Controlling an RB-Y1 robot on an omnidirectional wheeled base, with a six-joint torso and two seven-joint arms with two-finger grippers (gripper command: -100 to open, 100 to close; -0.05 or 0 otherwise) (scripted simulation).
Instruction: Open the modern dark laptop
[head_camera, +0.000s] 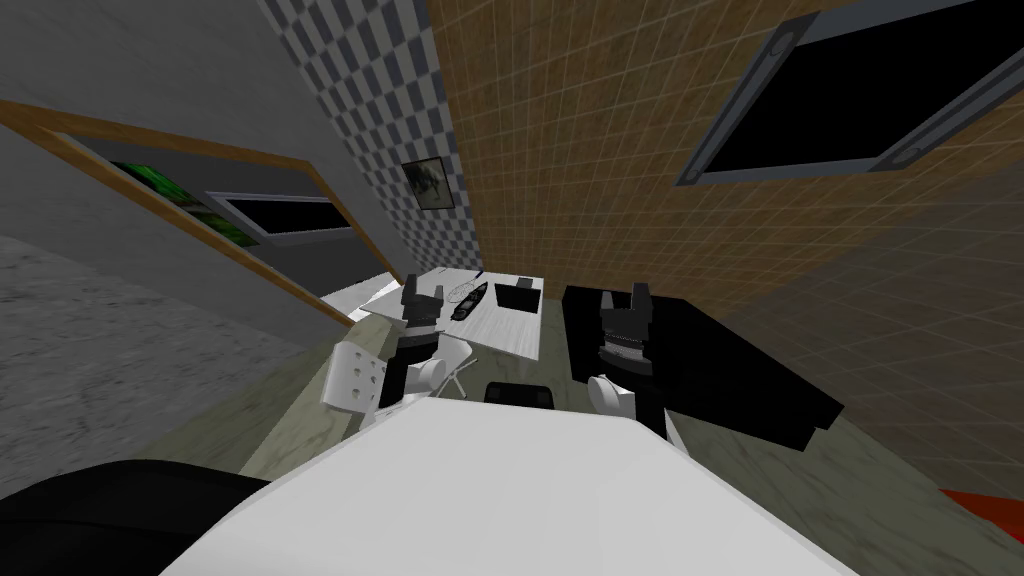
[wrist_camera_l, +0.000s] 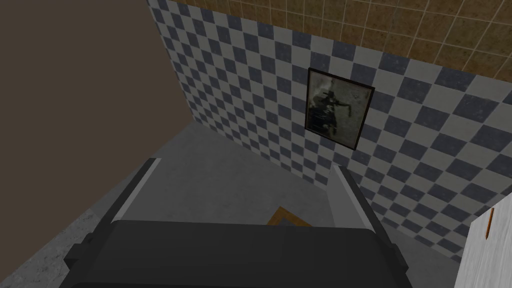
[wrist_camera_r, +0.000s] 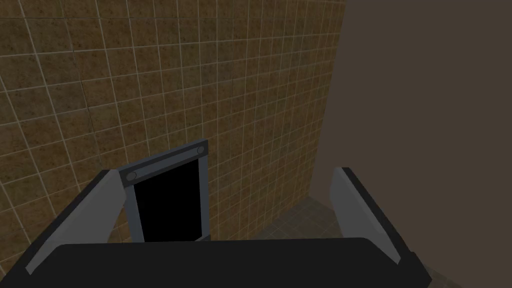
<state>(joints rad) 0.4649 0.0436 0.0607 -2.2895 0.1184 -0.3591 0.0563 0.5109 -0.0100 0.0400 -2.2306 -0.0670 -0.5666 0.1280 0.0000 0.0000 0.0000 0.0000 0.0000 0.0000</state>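
Approach step, no contact yet. The dark laptop (head_camera: 518, 296) sits small at centre frame, on the far part of the white table (head_camera: 512, 335), just right of a long dark object (head_camera: 470, 299). It is too small to tell whether the lid is flat or partly up.

The left gripper (head_camera: 422, 291) is held up at centre-left, in front of the table's left end, fingers apart and empty. The right gripper (head_camera: 624, 294) is right of centre, over a black furniture block (head_camera: 740, 380), fingers also spread with nothing between them. Both point up and away, well apart from the laptop. A white chair (head_camera: 352, 378) stands lower left of the table.

Next move, as I judge it: get closer to the table, tip one arm down, bring a fingertip to the lid's free edge, then lift in an arc about the hinge. The chair may crowd the left arm's path.
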